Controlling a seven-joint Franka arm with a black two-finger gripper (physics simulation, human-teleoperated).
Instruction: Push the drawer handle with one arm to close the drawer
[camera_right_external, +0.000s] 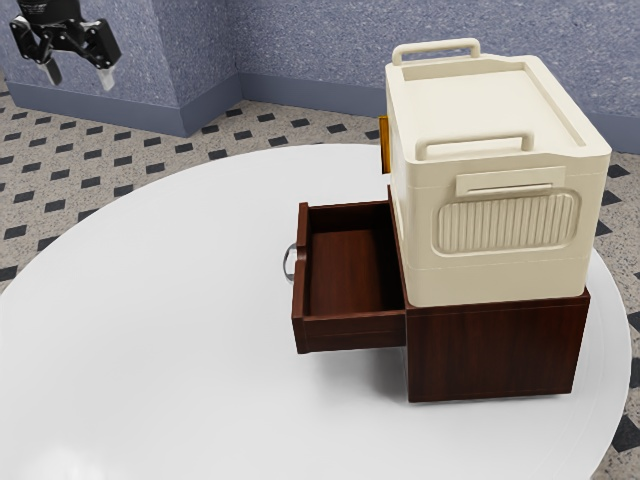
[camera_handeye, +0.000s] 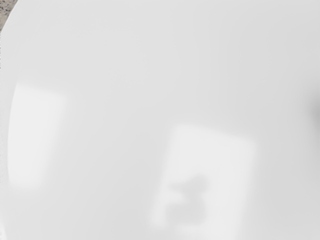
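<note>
table (camera_right_external: 150, 370): a white round top is offered as the base; in the wrist view, pale reflections are caught on it beneath the hand.
cabinet (camera_right_external: 490, 350): set toward three o'clock on the table in the exterior view, so that free room is left for the drawer's travel.
cream box (camera_right_external: 510, 215): rested on the cabinet; its weight may help the cabinet be kept from sliding when pushed.
drawer (camera_right_external: 350, 265): stood well out from the cabinet toward nine o'clock, its inside exposed; closing is yet to be done.
handle (camera_right_external: 285, 262): fixed upon the drawer's outer face, at nine o'clock, where a push toward three can be taken. if it is met off-centre, the drawer might bind.
gripper (camera_right_external: 80, 76): held high at ten o'clock from the drawer, well apart from it, fingers spread, nothing held between them. no grasp is needed for a push; lowering to the handle's outer side should come first.
wall (camera_right_external: 300, 40): speckled blue, left as backdrop.
</note>
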